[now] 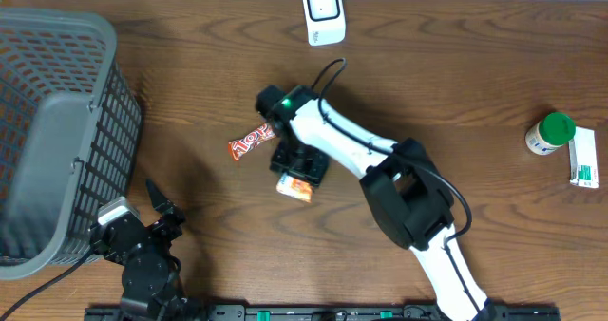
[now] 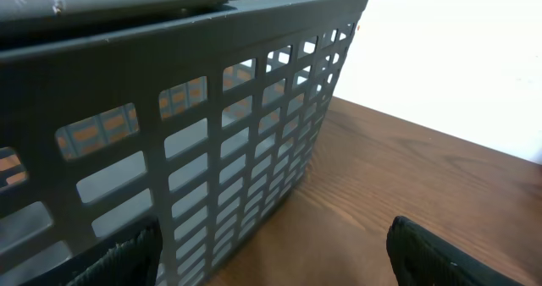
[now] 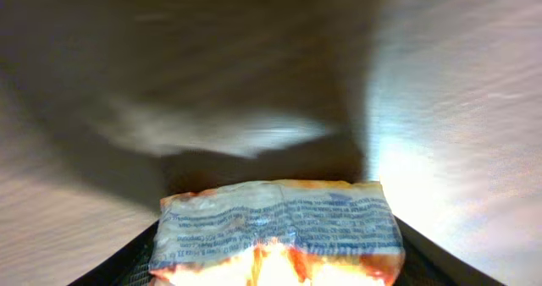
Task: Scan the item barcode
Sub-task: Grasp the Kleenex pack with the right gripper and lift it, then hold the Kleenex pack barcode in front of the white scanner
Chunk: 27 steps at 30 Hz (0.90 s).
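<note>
Crinkled orange packet, blue print up

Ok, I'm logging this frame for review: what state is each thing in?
left gripper: open, empty.
right gripper: jaws around the orange packet, grip unclear.
orange packet: between the right gripper's fingers.
candy bar: lying flat, untouched.
bottle: green cap on.
basket: upright.

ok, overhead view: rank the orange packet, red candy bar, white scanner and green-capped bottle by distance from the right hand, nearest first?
1. orange packet: right at the right hand, mid-table.
2. red candy bar: just beside it, image left.
3. white scanner: top edge of the table.
4. green-capped bottle: far right edge.
</note>
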Each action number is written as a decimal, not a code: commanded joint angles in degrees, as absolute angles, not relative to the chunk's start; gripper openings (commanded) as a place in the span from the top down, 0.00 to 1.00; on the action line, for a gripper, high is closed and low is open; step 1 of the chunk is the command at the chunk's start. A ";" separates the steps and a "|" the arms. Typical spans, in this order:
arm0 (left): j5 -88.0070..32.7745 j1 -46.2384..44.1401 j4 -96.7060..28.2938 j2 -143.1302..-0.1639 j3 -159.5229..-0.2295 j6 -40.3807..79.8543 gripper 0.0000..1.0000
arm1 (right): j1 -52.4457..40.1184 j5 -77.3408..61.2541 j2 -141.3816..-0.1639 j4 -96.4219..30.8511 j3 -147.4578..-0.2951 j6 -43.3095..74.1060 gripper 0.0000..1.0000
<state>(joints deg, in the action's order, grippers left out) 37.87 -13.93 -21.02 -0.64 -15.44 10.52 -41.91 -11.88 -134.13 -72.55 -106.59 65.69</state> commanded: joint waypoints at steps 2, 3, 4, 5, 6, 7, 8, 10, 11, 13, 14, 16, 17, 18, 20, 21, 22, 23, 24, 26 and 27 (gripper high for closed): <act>38.59 -13.85 -20.97 -0.60 -15.64 10.83 0.15 | -37.08 -19.46 -135.44 -77.30 -110.96 55.33 0.37; 38.61 -13.85 -20.97 -0.60 -15.64 10.83 0.15 | -35.86 -21.87 -135.44 -78.63 -111.83 52.49 0.38; 38.59 -13.85 -20.97 -0.60 -15.64 10.83 0.15 | -34.81 -23.81 -135.44 -79.59 -112.46 50.02 0.38; 38.61 -13.85 -20.97 -0.60 -15.64 10.83 0.15 | -33.74 -25.69 -135.44 -80.58 -112.99 47.59 0.37; 38.61 -13.85 -20.97 -0.60 -15.64 10.83 0.15 | -32.64 -27.53 -135.44 -81.45 -113.40 45.17 0.36; 38.61 -13.85 -20.97 -0.60 -15.64 10.83 0.15 | -31.31 -29.78 -135.44 -82.37 -113.65 42.44 0.36; 38.59 -13.85 -20.97 -0.60 -15.64 10.83 0.15 | -30.35 -31.38 -135.44 -82.96 -113.67 40.58 0.35; 38.59 -13.85 -20.97 -0.60 -15.64 10.83 0.15 | -27.90 -34.68 -135.44 -84.79 -113.67 37.21 0.34; 38.59 -13.85 -20.97 -0.60 -15.64 10.83 0.15 | -26.48 -35.29 -135.44 -85.80 -113.67 36.03 0.34; 38.59 -13.85 -20.97 -0.60 -15.64 10.83 0.15 | -24.18 -35.33 -135.44 -87.42 -113.67 35.11 0.34; 38.61 -13.85 -20.97 -0.60 -15.64 10.83 0.15 | -23.29 -35.57 -135.44 -88.01 -113.67 34.74 0.34; 38.61 -13.85 -20.97 -0.60 -15.64 10.83 0.15 | -21.39 -36.82 -135.44 -88.99 -113.67 32.97 0.34; 38.59 -13.85 -20.97 -0.60 -15.64 10.83 0.15 | -20.53 -37.26 -135.44 -89.25 -113.67 32.21 0.35; 38.61 -13.85 -20.97 -0.60 -15.64 10.83 0.15 | -19.75 -37.60 -135.44 -89.65 -113.67 31.99 0.35; 38.61 -13.85 -20.97 -0.60 -15.64 10.83 0.15 | -18.46 -37.67 -135.44 -90.17 -113.65 31.14 0.36; 38.61 -13.85 -20.97 -0.60 -15.64 10.83 0.15 | -17.93 -37.60 -135.44 -90.54 -113.65 31.07 0.36; 38.61 -13.85 -20.97 -0.60 -15.64 10.83 0.15 | -17.50 -37.63 -135.44 -90.74 -113.65 30.46 0.36; 38.61 -13.85 -20.97 -0.60 -15.64 10.83 0.15 | -17.19 -37.63 -135.44 -90.91 -113.67 29.91 0.37; 38.59 -13.85 -20.97 -0.60 -15.64 10.83 0.15 | -16.99 -37.58 -135.44 -90.91 -113.67 29.71 0.38; 38.59 -13.85 -20.97 -0.60 -15.64 10.83 0.14 | -16.91 -37.58 -135.44 -90.85 -113.67 29.45 0.39; 38.61 -13.85 -20.97 -0.60 -15.64 10.83 0.15 | -16.91 -37.60 -135.44 -90.56 -113.67 29.17 0.40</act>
<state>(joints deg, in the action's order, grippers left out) 37.87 -13.93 -20.99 -0.64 -15.44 10.52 -16.82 -35.97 -135.22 -90.63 -112.77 31.38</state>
